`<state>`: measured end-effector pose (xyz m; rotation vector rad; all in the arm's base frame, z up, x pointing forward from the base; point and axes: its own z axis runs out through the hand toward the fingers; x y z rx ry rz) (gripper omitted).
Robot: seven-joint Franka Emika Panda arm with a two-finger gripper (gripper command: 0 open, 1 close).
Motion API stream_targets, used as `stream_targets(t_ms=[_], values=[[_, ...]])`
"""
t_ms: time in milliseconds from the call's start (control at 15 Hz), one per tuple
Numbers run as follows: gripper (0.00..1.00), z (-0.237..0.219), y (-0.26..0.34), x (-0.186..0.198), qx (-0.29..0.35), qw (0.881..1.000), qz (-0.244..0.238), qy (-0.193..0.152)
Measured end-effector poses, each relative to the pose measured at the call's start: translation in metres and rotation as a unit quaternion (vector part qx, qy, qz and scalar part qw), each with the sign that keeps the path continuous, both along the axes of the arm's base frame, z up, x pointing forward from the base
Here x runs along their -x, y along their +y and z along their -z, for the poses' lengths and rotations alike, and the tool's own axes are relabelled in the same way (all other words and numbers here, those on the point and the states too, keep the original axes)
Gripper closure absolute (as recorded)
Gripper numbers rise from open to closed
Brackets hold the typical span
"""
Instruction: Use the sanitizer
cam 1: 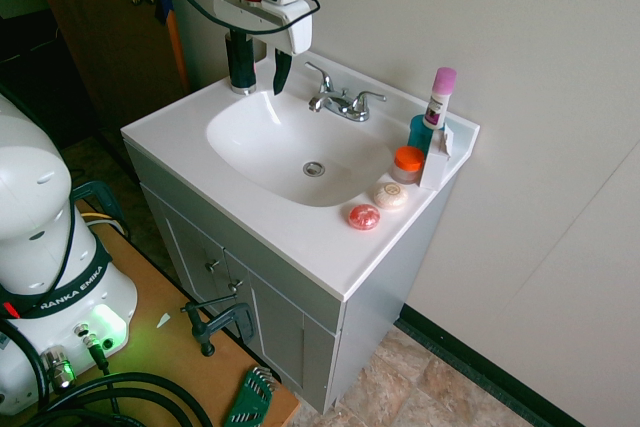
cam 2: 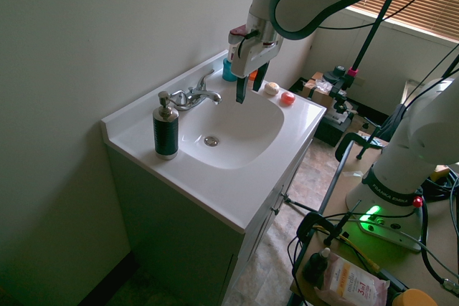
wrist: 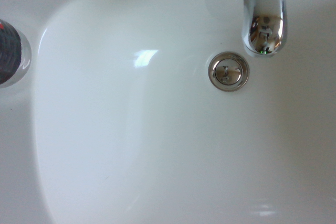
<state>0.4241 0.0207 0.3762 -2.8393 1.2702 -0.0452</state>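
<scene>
While the claw (cam 2: 247,88) hangs over the sink (cam 2: 247,130) with its two fingers apart and nothing between them, the sanitizer (cam 2: 166,128) stands straight up on the white tabletop (cam 2: 215,191), at the corner by the wall. Its silver pump is on top, with the faucet (cam 2: 195,94) nearby.

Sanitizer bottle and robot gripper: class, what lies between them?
In the second exterior view, the faucet stands between the sanitizer bottle and the gripper, which hangs over the sink.
</scene>
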Motion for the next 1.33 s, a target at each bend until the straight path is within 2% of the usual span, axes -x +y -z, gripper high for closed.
stream_targets(t_ms=[133,267,333,533,667,933,1333], values=[[0.0,-0.001,0.0,-0.001,-0.001,1.0,-0.004,-0.001],[0.0,-0.023,0.007,-0.014,-0.001,1.0,-0.013,-0.018],[1.0,-0.043,0.015,-0.026,-0.001,0.999,-0.02,-0.03],[1.0,-0.097,0.055,-0.064,-0.003,0.997,-0.051,-0.054],[1.0,-0.113,0.085,-0.084,-0.003,0.996,-0.065,-0.061],[1.0,-0.114,0.133,-0.109,0.001,0.995,-0.083,-0.058],[1.0,-0.102,0.186,-0.112,0.008,0.994,-0.096,-0.053]])
